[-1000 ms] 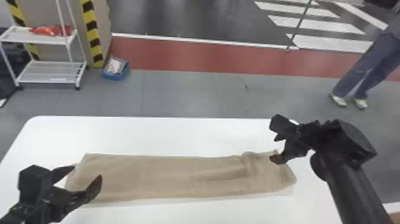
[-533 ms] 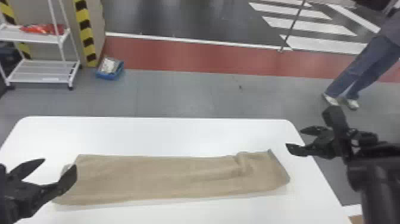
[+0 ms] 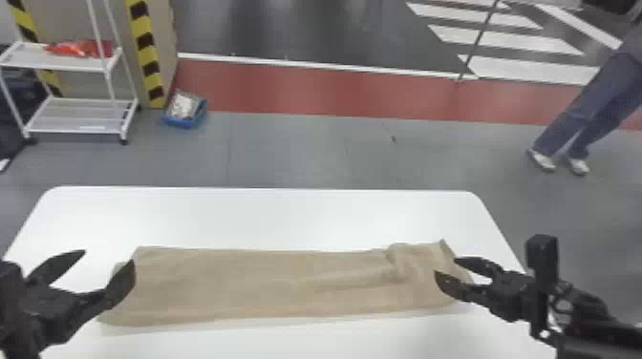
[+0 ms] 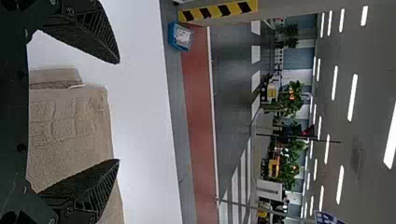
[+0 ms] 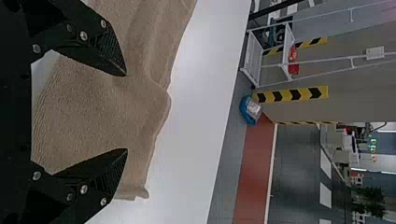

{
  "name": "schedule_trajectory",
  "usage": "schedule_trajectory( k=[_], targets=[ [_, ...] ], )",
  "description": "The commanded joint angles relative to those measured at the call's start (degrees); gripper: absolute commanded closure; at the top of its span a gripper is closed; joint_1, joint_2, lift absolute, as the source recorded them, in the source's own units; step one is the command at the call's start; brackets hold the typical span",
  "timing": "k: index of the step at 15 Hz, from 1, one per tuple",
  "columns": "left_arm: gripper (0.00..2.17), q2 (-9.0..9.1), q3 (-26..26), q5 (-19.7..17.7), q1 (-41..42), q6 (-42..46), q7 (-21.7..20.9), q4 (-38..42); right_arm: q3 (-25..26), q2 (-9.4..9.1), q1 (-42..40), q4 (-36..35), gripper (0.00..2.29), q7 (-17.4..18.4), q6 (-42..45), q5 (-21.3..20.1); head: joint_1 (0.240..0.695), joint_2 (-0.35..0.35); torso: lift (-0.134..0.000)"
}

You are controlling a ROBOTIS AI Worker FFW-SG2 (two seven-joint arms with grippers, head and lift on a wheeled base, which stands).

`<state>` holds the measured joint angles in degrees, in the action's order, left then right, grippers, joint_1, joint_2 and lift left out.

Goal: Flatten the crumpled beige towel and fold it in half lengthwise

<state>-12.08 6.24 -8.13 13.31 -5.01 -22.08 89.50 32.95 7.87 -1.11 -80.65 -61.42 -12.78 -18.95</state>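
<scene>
Across the white tabletop (image 3: 267, 215) we have the beige towel (image 3: 239, 281) laid as a long strip from left to right, toward the near side. Our biggest worry is the whole strip: we judge it mostly flat and perhaps already doubled, so a hard pull from one end alone could skew it or drag its layers out of line.

Both our pincers are open and hold nothing: the left pincer (image 3: 107, 258) by the left end, the right pincer (image 3: 446, 266) over the right end. We cannot tell whether either touches the cloth. Closing too high would likely catch air; closing too shallow might pinch only the upper layer.

Next comes the raised ridge (image 3: 399, 258) at the far edge near the right end. Pressed instead of drawn out, it could set as a crease. Smaller again, the far right corner (image 3: 443, 246) juts up and could tuck under if a finger brushes it.

Beyond, at far left, we see a white rack (image 3: 71, 62), a striped post (image 3: 145, 52), a blue bin (image 3: 184, 121) on the floor and a red package (image 3: 81, 47) on the rack, all well apart from our work. What hinders us is the ridge itself.
</scene>
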Motion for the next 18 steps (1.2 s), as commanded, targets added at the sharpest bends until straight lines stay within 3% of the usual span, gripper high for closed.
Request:
schedule_trajectory(
  k=[1,2,3,5,10,15,18],
  targets=[
    [0.14,-0.31,0.0,0.0,0.0,2.2,-0.2,-1.4,-1.7,-3.21,-2.1,0.0,1.28,1.7,5.1,2.6,0.695,-0.154,0.000],
    [0.14,-0.40,0.0,0.0,0.0,2.8,-0.2,-2.0,-2.5,-4.36,-2.8,0.0,1.78,2.9,6.7,3.2,0.695,-0.135,0.000],
    [0.14,-0.40,0.0,0.0,0.1,3.5,-0.2,-2.5,-3.7,-5.59,-3.5,0.0,2.06,4.5,8.6,3.5,0.695,-0.117,0.000],
    [0.14,-0.57,0.0,-0.1,0.1,4.9,-0.3,-3.2,-6.1,-6.82,-3.9,2.5,2.08,7.3,12.3,3.5,0.695,-0.068,0.000],
    [0.14,-0.92,-0.1,-0.7,0.7,5.9,-1.3,-3.1,-7.6,-6.11,-1.9,12.1,2.08,12.6,23.0,2.4,0.695,-0.011,0.000],
    [0.14,-0.84,-1.2,-0.4,0.8,6.1,-1.4,-3.1,-8.3,-4.44,0.8,21.6,2.08,18.4,33.9,2.1,0.695,-0.022,0.000],
    [0.15,-0.92,-1.3,-0.3,1.0,6.1,-1.6,-3.0,-9.7,-2.42,3.5,27.4,2.08,21.1,33.9,0.3,0.695,-0.033,0.000]
  ],
)
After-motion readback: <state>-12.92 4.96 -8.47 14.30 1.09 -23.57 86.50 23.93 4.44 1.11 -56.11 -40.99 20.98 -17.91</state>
